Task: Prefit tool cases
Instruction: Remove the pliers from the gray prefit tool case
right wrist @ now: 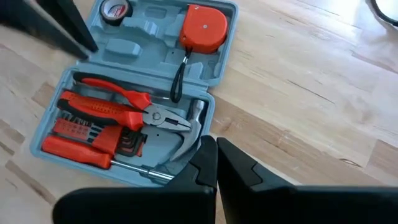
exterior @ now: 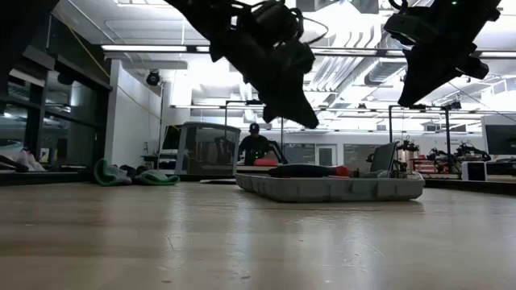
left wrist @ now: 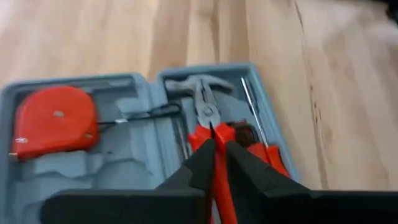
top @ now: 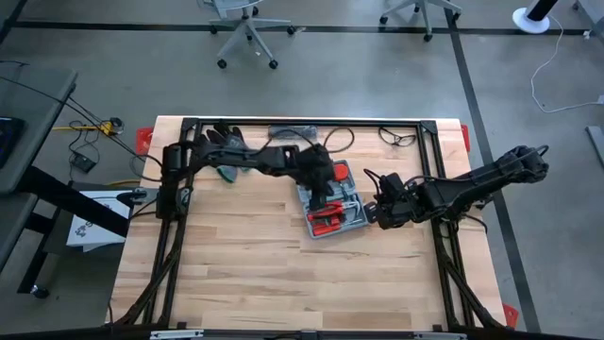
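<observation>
The blue-grey tool case [top: 332, 203] lies open on the wooden table, right of centre, resting flat on its outer shell [exterior: 330, 188]. In its recesses lie a red tape measure [right wrist: 204, 28], red-handled pliers [right wrist: 124, 102], a hammer [right wrist: 186, 134] and a red screwdriver [right wrist: 81, 152]. My left gripper [left wrist: 217, 149] hangs above the case, over the pliers' handles, clear of them [exterior: 310, 121]. Only a narrow slit shows between its fingers, and they hold nothing. My right gripper [right wrist: 216, 146] is shut and empty, and it hovers at the case's right edge [top: 376, 215].
Dark gloves [top: 225, 142] and safety glasses [top: 398, 137] lie along the table's far edge. A black frame [top: 444, 236] runs around the tabletop. Bare wood stretches toward the near edge [top: 283, 283]. A person [exterior: 256, 145] sits in the room beyond the table.
</observation>
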